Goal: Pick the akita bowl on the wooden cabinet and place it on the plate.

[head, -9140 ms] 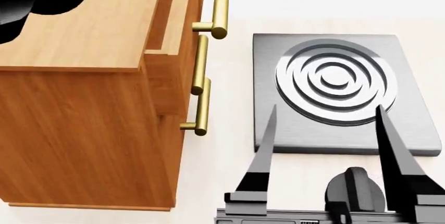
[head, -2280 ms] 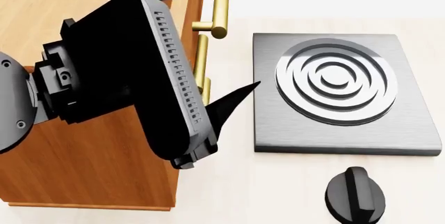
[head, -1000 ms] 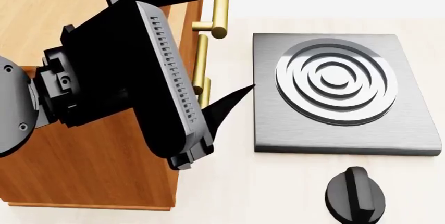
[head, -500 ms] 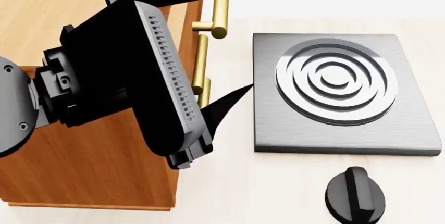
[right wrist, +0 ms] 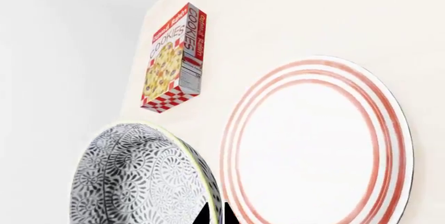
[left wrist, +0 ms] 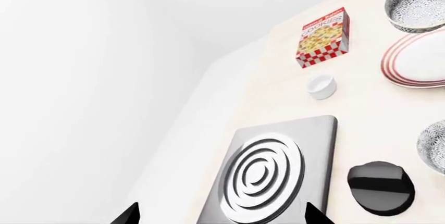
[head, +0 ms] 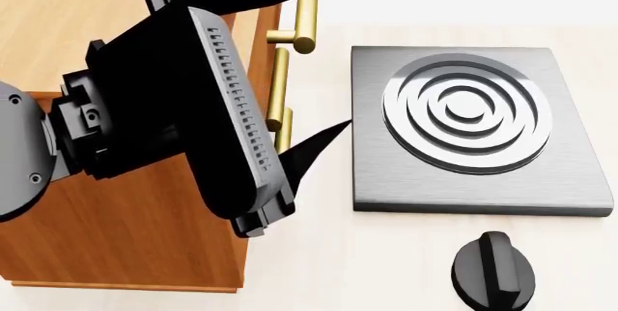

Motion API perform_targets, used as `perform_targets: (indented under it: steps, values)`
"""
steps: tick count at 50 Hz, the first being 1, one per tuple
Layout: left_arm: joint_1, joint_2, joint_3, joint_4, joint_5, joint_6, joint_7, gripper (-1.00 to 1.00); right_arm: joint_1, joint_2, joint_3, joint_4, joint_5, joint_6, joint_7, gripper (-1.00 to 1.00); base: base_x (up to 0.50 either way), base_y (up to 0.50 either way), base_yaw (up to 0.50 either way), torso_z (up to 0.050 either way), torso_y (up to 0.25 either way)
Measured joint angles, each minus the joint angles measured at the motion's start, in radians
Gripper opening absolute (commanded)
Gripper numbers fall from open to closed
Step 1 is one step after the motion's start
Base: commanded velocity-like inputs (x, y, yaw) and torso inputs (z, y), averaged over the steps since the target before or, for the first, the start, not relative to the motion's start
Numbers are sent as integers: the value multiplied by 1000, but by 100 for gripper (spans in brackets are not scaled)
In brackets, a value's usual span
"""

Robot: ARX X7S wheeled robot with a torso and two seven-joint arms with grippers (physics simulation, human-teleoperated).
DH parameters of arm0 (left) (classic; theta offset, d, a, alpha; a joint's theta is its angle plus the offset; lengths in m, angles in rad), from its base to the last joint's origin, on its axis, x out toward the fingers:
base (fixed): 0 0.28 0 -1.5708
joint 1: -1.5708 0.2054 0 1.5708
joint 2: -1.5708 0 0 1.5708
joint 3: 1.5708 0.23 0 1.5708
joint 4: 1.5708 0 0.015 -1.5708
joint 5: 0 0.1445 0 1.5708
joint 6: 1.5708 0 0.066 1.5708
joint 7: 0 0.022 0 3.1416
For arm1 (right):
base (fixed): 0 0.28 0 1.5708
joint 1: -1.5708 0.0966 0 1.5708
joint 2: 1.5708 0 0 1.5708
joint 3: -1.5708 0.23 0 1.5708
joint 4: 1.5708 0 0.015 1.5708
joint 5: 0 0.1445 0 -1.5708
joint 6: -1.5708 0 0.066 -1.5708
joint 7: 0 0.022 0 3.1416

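Speckled grey-blue, the akita bowl [right wrist: 143,177] hangs pinched by its rim between my right gripper [right wrist: 214,214] fingers, just beside the plate [right wrist: 316,146], so I can set it down; my left gripper [left wrist: 219,214] stays spread, idle.

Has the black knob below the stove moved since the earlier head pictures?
No. The black knob sits at the same spot below the stove.

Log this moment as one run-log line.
right gripper: shut on akita bowl rim, beside plate | left gripper: open, empty, facing stove | akita bowl: not yet on plate
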Motion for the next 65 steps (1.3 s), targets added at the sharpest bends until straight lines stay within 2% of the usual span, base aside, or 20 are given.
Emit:
perform_targets:
  steps: [36, 65]
  values:
    - [13, 4, -5, -6, 8, -1, 4, 100, -39, -15, 18, 155, -11, -2, -133, -100, 0, 0, 0, 0, 0]
    - [26, 3, -7, -6, 13, -6, 0, 100, 31, 58, -85, 286, -71, 61, -190, -100, 0, 0, 0, 0, 0]
